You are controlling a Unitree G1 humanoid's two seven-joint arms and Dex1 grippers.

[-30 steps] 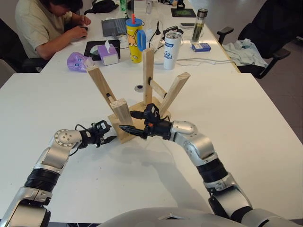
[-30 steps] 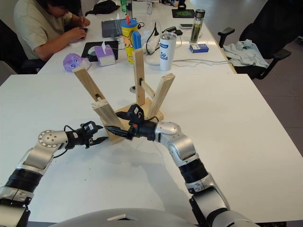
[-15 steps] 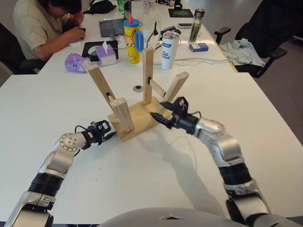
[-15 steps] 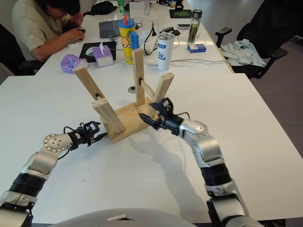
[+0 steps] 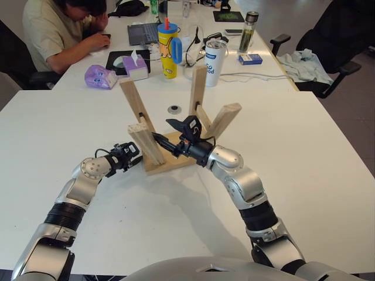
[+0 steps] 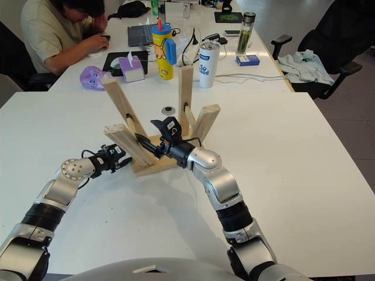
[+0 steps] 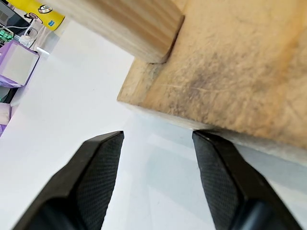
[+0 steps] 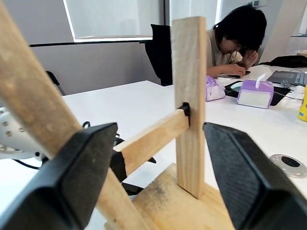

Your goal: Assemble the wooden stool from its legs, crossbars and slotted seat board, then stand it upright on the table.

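The stool [image 6: 126,143] sits inverted, its seat board [image 5: 170,163] flat on the table [image 5: 304,175] and its legs [image 5: 197,89] splaying upward from it. My left gripper [image 5: 135,157] is at the board's corner nearest my left arm, fingers [image 7: 98,177] apart, holding nothing. My right gripper [image 5: 162,139] hovers above the board, open short of a crossbar [image 8: 153,139], not gripping. My worry is that the legs lean unevenly, so the joints look loose. Prying that corner or tugging the crossbar could pop a leg free or topple everything.
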